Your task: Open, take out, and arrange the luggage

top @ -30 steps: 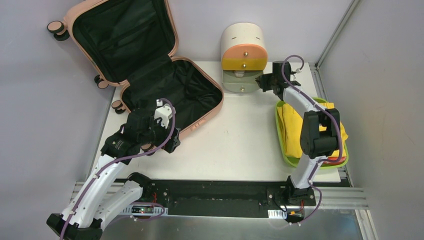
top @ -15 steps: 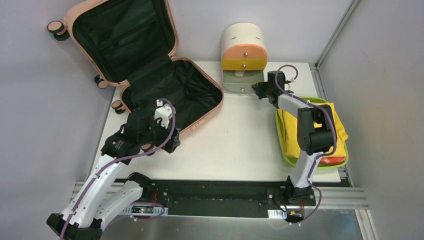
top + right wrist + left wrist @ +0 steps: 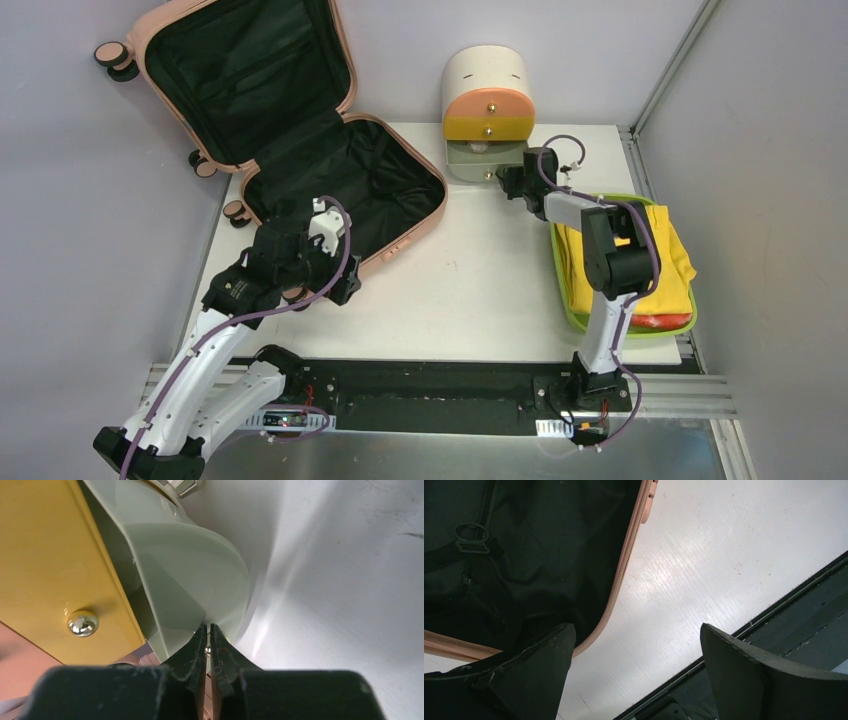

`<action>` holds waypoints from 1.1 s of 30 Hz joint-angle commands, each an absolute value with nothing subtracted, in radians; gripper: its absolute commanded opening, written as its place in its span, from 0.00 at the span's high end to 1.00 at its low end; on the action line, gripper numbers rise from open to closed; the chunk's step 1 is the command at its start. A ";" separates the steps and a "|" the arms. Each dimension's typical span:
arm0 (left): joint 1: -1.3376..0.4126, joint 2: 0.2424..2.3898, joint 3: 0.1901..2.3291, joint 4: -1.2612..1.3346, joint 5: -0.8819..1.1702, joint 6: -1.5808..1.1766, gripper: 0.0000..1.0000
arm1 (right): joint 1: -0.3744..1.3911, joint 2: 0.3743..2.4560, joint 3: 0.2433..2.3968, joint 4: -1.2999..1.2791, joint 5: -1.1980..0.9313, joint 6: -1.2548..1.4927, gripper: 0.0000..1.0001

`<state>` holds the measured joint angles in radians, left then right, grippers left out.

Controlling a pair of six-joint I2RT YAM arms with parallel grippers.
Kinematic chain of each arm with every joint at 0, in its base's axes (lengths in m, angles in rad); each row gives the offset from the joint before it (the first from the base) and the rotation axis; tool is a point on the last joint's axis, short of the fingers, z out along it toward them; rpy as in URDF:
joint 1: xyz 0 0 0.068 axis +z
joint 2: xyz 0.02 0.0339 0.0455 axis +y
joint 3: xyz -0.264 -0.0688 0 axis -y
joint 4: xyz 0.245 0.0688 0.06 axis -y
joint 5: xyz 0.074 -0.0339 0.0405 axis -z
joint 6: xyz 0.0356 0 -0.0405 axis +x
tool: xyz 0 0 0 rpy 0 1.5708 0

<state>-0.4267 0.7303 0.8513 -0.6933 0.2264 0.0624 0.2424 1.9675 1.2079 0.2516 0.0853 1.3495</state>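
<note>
- Lying open at the far-left corner of the worktop (image 3: 480, 280), the luggage (image 3: 345, 185) has its base flat and its lid propped against the wall. The lid's top edge is cut off by the frame.
- The left wrist view catches only a slice of it: pink rim, black lining, a strap ring (image 3: 470, 537).
- Left fingers (image 3: 754, 675) are spread wide with nothing between them, hovering just over the luggage's near rim.
- Right fingers (image 3: 192, 655) are pinched together just beside a small metal knob (image 3: 206, 650) at the front of the grey drawer (image 3: 200, 580). The knob is nearly hidden, just a glint.
- The grey drawer sticks out from the cream drawer unit (image 3: 485, 75), below the yellow drawer (image 3: 50, 555).
- Green tray (image 3: 562, 300) at right holds a yellow cloth (image 3: 672, 250). The right arm crosses over it, blocking part.
- Red item (image 3: 660, 321) is mostly buried under the cloth, so I can't tell what it is.
</note>
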 commanded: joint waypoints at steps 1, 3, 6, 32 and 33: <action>-0.436 0.728 0.848 -0.678 0.239 0.057 0.01 | 0.249 1.995 1.275 0.329 0.122 1.390 0.93; -0.436 0.728 0.848 -0.678 0.239 0.057 0.01 | 0.251 2.007 1.289 0.338 0.129 1.397 0.93; -0.436 0.730 0.849 -0.678 0.238 0.058 0.01 | 0.256 2.033 1.318 0.355 0.138 1.399 0.93; -0.436 0.749 0.841 -0.678 0.205 0.057 0.01 | 0.253 2.204 1.538 0.382 0.205 1.510 0.92; -0.437 0.748 0.839 -0.678 0.203 0.057 0.01 | 0.253 2.208 1.544 0.381 0.206 1.510 0.92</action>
